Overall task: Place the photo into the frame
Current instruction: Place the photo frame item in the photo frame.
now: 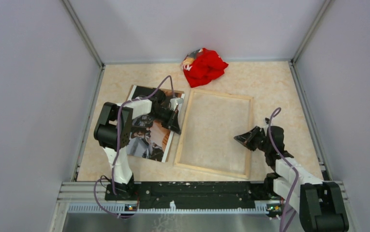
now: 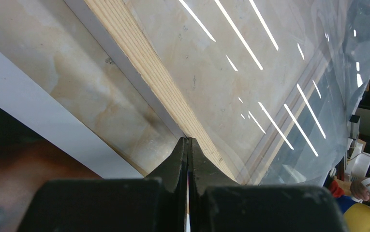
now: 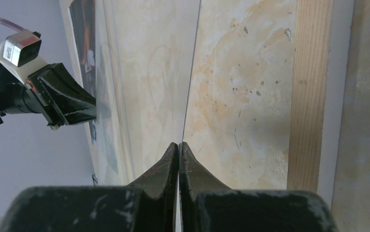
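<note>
Left gripper (image 1: 177, 129) sits at the left rail of the frame (image 1: 216, 93), with the photo (image 1: 146, 142) flat on the table (image 1: 270, 82) just to its left, under that arm. Right gripper (image 1: 239, 139) hangs over the frame's right side, its rail just to the right. Beyond both grippers, past the far rail, lies a crumpled cloth (image 1: 204, 66).

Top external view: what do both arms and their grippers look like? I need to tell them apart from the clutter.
The left arm and right arm both have white link shells between bulky black joint housings, each with a loose purple cable. The left gripper and right gripper are matte black, with wedge-shaped fingers tapering to thin tips, lightly scuffed.
</note>
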Controlling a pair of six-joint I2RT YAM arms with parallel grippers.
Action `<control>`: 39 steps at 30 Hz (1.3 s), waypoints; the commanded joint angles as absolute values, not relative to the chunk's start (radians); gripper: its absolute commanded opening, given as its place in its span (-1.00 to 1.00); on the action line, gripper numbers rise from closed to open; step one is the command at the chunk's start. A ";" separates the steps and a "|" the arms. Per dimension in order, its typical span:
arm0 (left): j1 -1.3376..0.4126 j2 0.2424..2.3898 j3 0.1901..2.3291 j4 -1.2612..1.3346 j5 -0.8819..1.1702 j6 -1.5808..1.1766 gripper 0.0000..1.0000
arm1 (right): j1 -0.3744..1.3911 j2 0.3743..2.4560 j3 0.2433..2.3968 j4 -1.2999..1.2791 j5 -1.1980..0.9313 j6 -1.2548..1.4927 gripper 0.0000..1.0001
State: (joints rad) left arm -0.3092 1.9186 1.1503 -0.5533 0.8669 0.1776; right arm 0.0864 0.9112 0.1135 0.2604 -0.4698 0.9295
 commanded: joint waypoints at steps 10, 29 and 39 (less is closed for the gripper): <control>-0.308 1.902 1.143 -0.545 0.868 0.186 -1.00 | 0.051 0.983 0.267 0.210 -0.514 0.788 -1.00; -0.309 1.903 1.140 -0.540 0.869 0.183 -1.00 | 0.039 0.921 0.221 0.258 -0.558 0.802 -1.00; -0.309 1.908 1.143 -0.538 0.870 0.181 -1.00 | 0.040 0.886 0.216 0.319 -0.560 0.804 -1.00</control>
State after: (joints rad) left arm -0.3080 1.9186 1.1500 -0.5529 0.8669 0.1776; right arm 0.0425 0.8692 0.2222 0.2344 -0.5175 0.7963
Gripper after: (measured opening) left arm 0.006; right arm 0.004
